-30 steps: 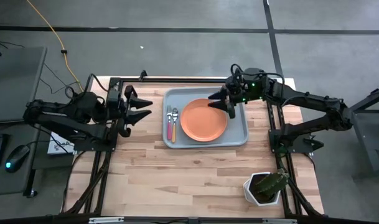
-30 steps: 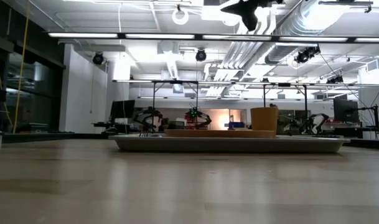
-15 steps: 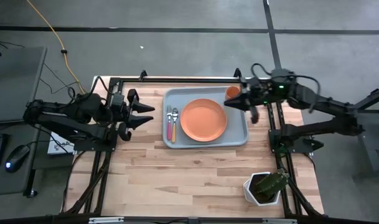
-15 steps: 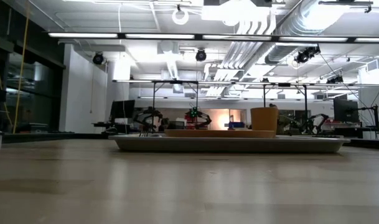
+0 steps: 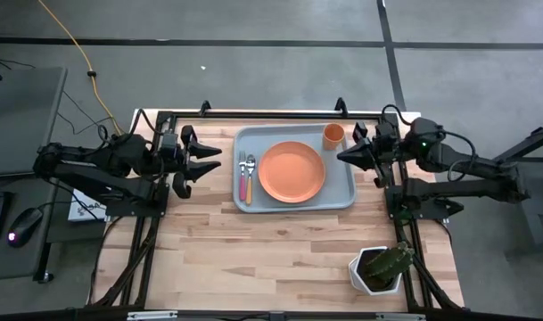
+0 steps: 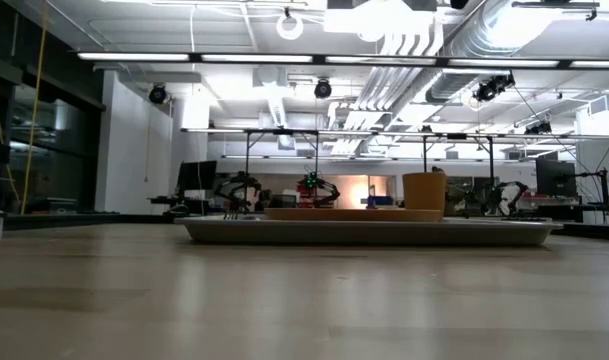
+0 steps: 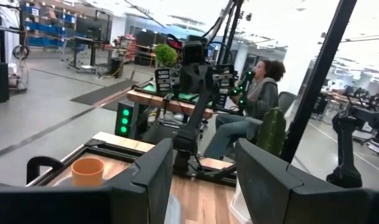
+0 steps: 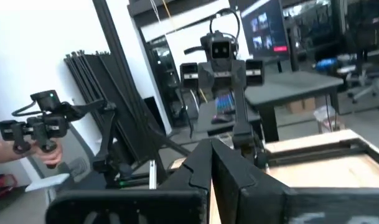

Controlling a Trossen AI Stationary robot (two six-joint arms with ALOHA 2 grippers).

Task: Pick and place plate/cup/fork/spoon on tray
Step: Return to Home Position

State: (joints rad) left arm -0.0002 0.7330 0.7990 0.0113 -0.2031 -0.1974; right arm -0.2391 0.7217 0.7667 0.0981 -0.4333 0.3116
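Observation:
The pale blue-grey tray (image 5: 342,198) lies mid-table. On it the orange plate (image 5: 292,172) rests flat. The orange cup (image 5: 333,135) stands upright in the tray's far right corner, also seen in the left wrist view (image 7: 88,172). The pink-handled fork (image 5: 246,188) and the spoon (image 5: 250,164) lie side by side on the tray's left part. My left gripper (image 5: 218,157) hovers open left of the tray, touching nothing. My right gripper (image 5: 342,157) is shut and empty at the tray's right edge, a little nearer than the cup.
A white pot with a green plant (image 5: 378,269) stands at the table's near right corner. A black frame (image 5: 253,114) runs along the table's far edge. A seated person (image 7: 254,99) and a hand holding a device (image 8: 37,134) show beyond the table.
My right gripper has drawn back from above the tray's far right corner toward the table's right edge and has shut its fingers. The cup, hidden under it before, now shows standing on the tray.

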